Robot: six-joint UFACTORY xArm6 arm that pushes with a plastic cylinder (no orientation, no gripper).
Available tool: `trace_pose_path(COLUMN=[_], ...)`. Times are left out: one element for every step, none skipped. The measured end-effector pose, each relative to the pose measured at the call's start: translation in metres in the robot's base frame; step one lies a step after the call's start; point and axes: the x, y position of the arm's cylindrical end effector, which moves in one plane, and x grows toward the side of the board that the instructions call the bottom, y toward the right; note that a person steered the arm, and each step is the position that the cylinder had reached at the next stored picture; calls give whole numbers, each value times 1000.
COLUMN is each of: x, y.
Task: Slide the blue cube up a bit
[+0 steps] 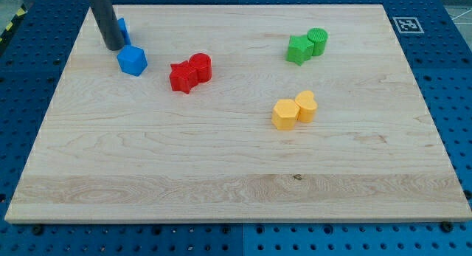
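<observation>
My tip (114, 46) rests on the board near the view's top left. A blue block (123, 29) sits right behind the rod, mostly hidden by it, so its shape is unclear. A second blue block (133, 60), a chunky faceted shape, lies just to the lower right of the tip, a small gap apart.
A red star-like block (182, 77) touches a red cylinder (200, 66) right of the blue ones. A green star-like block (299, 49) and green cylinder (318, 41) sit at the upper right. Two yellow blocks (284, 114), (305, 106) lie mid-right. The wooden board (221, 175) rests on a blue pegboard.
</observation>
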Motion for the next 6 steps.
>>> trace_pose_path(x=[40, 92, 106, 106, 97, 56], y=[-19, -36, 9, 15, 18, 19])
